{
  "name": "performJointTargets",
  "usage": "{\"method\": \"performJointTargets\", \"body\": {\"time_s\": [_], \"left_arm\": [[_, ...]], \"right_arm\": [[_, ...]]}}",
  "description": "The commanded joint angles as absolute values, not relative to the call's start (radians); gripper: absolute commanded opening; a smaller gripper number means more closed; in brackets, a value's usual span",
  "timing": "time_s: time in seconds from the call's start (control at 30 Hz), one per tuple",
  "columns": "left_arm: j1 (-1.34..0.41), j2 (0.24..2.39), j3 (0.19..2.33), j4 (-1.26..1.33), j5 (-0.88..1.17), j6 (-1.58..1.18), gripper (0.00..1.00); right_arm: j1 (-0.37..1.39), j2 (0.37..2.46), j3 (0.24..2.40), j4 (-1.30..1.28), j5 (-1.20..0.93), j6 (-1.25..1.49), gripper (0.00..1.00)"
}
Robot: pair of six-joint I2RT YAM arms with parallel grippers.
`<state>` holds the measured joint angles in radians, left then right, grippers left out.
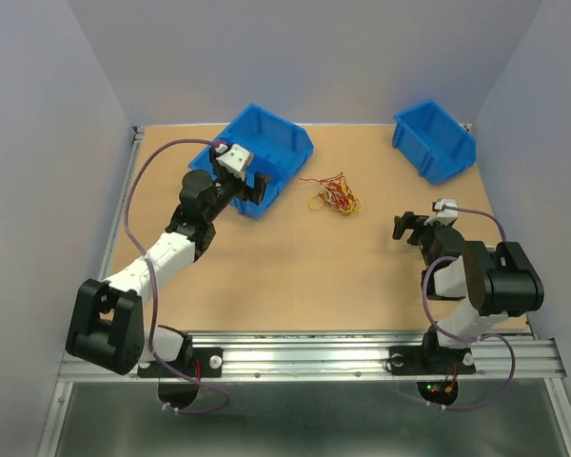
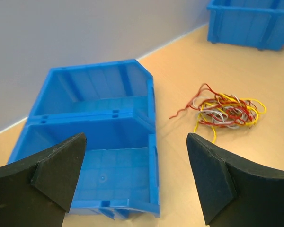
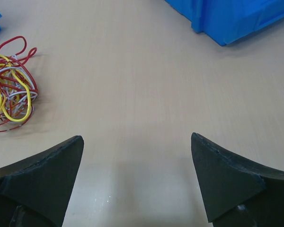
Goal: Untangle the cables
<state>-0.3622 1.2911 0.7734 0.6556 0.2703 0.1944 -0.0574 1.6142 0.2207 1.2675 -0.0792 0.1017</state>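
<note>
Hands spread wide on both sides, nothing pinched: left hand [image 1: 255, 187] hangs over the front lip of the left blue bin [image 1: 284, 143], whose floor shows bare, while right hand [image 1: 409, 227] hovers low above open worktop [image 1: 295, 276]. Out between them the cables [image 1: 333, 195] lie in one red, yellow and white tangle on the worktop, outside both containers. Far right, the second blue bin [image 1: 438, 143] shows nothing inside.

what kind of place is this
Probably a robotics lab test cell: plain wall panels box in a wooden table, the left arm and right arm are bolted to a metal rail at its edge, with blue bins and the cables on it.
</note>
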Motion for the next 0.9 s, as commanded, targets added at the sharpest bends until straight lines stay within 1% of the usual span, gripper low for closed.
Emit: {"method": "performJointTargets", "body": {"time_s": [0.0, 0.17, 0.2, 0.3, 0.33, 0.37, 0.5, 0.57, 0.6, 0.63, 0.67, 0.7, 0.73, 0.83, 0.87], "left_arm": [[-0.405, 1.325, 0.848, 0.612, 0.373, 0.254, 0.99], [-0.573, 1.390, 0.873, 0.569, 0.217, 0.357, 0.98], [-0.598, 1.434, 0.885, 0.549, 0.159, 0.362, 0.97], [-0.641, 1.544, 0.966, 0.479, 0.108, 0.373, 0.95], [-0.647, 1.601, 1.015, 0.459, 0.095, 0.371, 0.94], [-0.652, 1.601, 1.037, 0.440, 0.088, 0.368, 0.94], [-0.670, 1.751, 1.150, 0.338, 0.077, 0.368, 0.91], [-0.678, 1.790, 1.193, 0.321, 0.071, 0.368, 0.91], [-0.686, 1.822, 1.207, 0.307, 0.063, 0.370, 0.90], [-0.702, 1.838, 1.236, 0.298, 0.045, 0.371, 0.89], [-0.712, 1.860, 1.250, 0.292, 0.034, 0.371, 0.88], [-0.721, 1.868, 1.264, 0.279, 0.025, 0.371, 0.88], [-0.738, 1.873, 1.291, 0.273, 0.014, 0.377, 0.88], [-0.761, 1.881, 1.327, 0.255, 0.015, 0.391, 0.87], [-0.781, 1.888, 1.334, 0.252, 0.015, 0.405, 0.87]], "right_arm": [[-0.051, 1.606, 0.232, 1.318, -0.080, 0.091, 1.00], [-0.037, 1.602, 0.227, 1.316, -0.084, 0.068, 1.00], [-0.034, 1.601, 0.227, 1.318, -0.086, 0.064, 1.00], [-0.029, 1.582, 0.245, 1.283, -0.087, 0.063, 1.00], [-0.029, 1.536, 0.265, 1.211, -0.081, 0.066, 1.00], [-0.028, 1.508, 0.265, 1.177, -0.071, 0.066, 1.00], [-0.025, 1.372, 0.252, 1.102, -0.063, 0.069, 1.00], [-0.023, 1.318, 0.268, 0.972, -0.034, 0.112, 1.00], [-0.023, 1.265, 0.281, 0.939, -0.016, 0.196, 1.00], [-0.021, 1.240, 0.300, 0.902, -0.040, 0.210, 1.00], [-0.023, 1.214, 0.304, 0.856, -0.028, 0.324, 1.00], [-0.023, 1.194, 0.304, 0.845, -0.022, 0.380, 1.00], [-0.023, 1.159, 0.298, 0.844, -0.064, 0.415, 1.00], [-0.023, 1.100, 0.288, 0.842, -0.190, 0.387, 1.00], [-0.023, 1.086, 0.258, 0.845, -0.164, 0.421, 1.00]]}}
